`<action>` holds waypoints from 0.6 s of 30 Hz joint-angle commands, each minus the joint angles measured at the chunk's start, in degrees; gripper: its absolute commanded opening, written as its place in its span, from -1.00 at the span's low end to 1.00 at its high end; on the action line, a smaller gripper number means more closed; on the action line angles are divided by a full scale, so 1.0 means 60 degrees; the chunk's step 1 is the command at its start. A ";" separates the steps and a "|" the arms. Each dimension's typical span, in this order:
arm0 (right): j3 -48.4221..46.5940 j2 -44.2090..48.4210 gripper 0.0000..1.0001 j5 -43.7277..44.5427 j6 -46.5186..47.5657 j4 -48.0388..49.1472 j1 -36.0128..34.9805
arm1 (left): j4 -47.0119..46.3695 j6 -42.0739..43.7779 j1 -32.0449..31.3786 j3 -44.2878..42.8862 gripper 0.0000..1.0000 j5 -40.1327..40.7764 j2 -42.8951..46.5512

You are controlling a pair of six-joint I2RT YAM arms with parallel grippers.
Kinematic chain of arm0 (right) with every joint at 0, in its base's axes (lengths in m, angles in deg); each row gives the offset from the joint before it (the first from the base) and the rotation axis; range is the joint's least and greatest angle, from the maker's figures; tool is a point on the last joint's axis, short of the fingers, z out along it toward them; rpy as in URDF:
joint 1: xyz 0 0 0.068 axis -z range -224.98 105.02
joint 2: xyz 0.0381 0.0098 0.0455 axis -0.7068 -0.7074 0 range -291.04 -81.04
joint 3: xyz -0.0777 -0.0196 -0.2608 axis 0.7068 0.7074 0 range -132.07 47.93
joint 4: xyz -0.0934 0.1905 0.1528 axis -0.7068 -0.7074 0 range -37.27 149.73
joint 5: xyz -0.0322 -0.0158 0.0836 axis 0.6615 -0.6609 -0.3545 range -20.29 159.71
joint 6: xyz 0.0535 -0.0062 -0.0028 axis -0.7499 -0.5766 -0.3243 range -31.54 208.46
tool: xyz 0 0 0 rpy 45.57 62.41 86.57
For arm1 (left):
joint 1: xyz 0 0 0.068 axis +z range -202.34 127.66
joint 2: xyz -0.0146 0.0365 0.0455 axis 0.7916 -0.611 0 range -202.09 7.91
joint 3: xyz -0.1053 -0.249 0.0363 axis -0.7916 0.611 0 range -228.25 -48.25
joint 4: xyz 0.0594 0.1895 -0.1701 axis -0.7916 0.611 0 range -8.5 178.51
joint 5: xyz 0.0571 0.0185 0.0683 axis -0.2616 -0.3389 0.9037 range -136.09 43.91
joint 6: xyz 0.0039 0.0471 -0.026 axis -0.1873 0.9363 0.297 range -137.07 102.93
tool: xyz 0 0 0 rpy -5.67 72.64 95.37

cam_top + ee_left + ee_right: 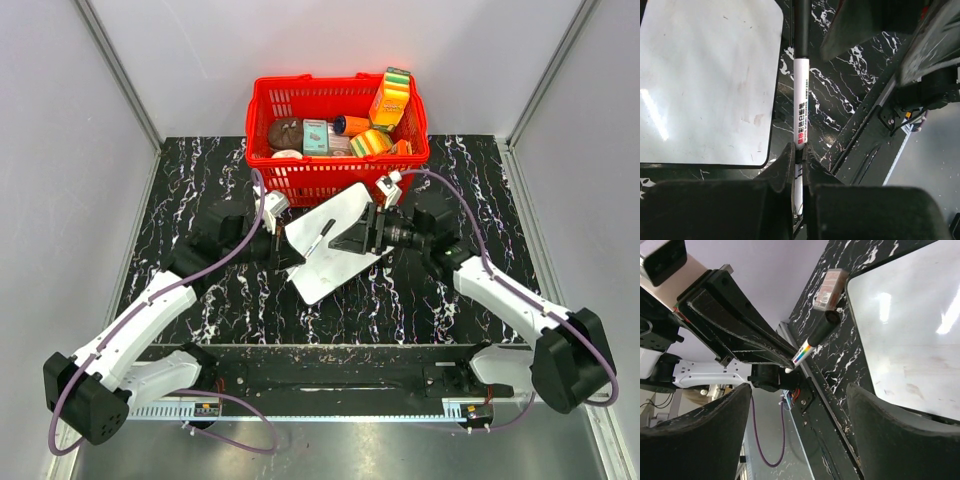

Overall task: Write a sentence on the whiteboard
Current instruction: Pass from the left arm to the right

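Observation:
The whiteboard [345, 262] lies tilted on the black marble table in front of the basket. It looks blank, with faint smudges; no sentence shows on it. It also shows in the left wrist view [705, 80] and the right wrist view [910, 325]. My left gripper [293, 250] [799, 152] is shut on a white marker [322, 238] [801, 100]. The marker's black capped end [824, 326] points toward my right gripper. My right gripper [352, 236] [799, 390] is open and empty, facing the marker over the board.
A red basket [300, 180] filled with boxes and packets stands just behind the board. A small brown block [830, 286] lies on the table by the board's corner. Grey walls close in the left, right and back.

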 commanded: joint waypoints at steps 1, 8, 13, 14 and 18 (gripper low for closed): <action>-0.0392 -0.0505 0.59 -0.0225 -0.0458 0.1206 -0.0573 | -0.0647 -0.0248 0.0041 0.0059 -1.00 -0.0683 0.0221; -0.0526 -0.1355 0.28 -0.0547 -0.1043 0.2215 -0.0983 | -0.1116 -0.0497 0.0041 0.0206 -1.00 -0.1079 0.0295; -0.0598 -0.1502 0.14 -0.0518 -0.1396 0.2627 -0.1159 | -0.1393 -0.0570 0.0041 0.0279 -1.00 -0.1532 0.0207; -0.0613 -0.1531 0.11 -0.0518 -0.1425 0.2627 -0.1159 | -0.1452 -0.0570 0.0041 0.0308 -1.00 -0.1591 0.0178; -0.0497 -0.1678 -0.10 -0.0547 -0.1703 0.3123 -0.1174 | -0.1585 -0.0570 0.0041 0.0309 -1.00 -0.1884 0.0149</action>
